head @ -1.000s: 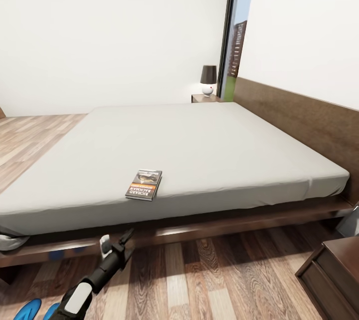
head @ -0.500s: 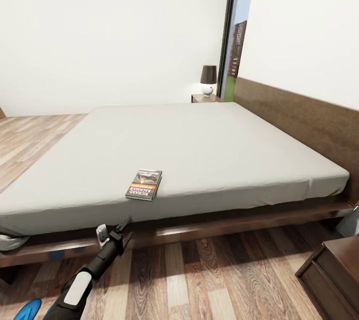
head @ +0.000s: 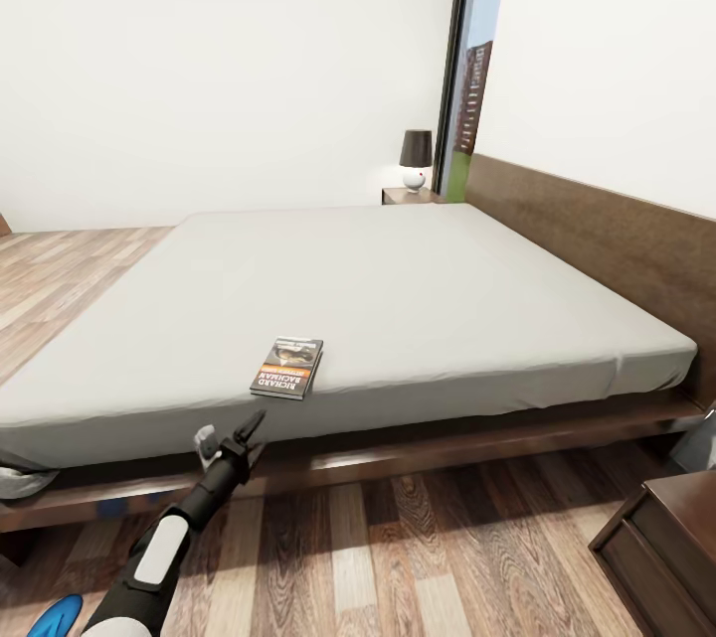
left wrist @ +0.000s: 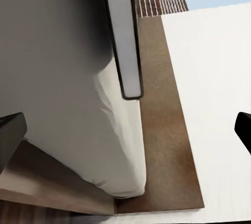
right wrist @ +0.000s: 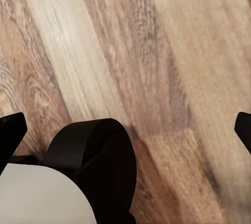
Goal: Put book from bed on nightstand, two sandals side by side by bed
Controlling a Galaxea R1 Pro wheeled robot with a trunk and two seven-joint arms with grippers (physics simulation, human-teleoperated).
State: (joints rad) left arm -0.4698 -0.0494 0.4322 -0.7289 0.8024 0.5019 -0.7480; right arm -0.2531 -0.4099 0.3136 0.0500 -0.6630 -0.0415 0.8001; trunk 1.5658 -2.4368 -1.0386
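The book (head: 287, 367) lies flat on the bed (head: 398, 299) near its front edge, lower centre of frame. Just below it, the left end effector (head: 231, 438) hovers open and empty. The right end effector's (right wrist: 125, 130) fingertips sit wide apart over the floor (right wrist: 157, 51), empty.

The bed (head: 418, 289) has a dark brown frame and a pale grey mattress, with the book (head: 288, 368) lying flat near its front edge. On the wood-plank floor (head: 418, 548) beside it, one blue sandal (head: 55, 615) shows at the picture's lower corner.
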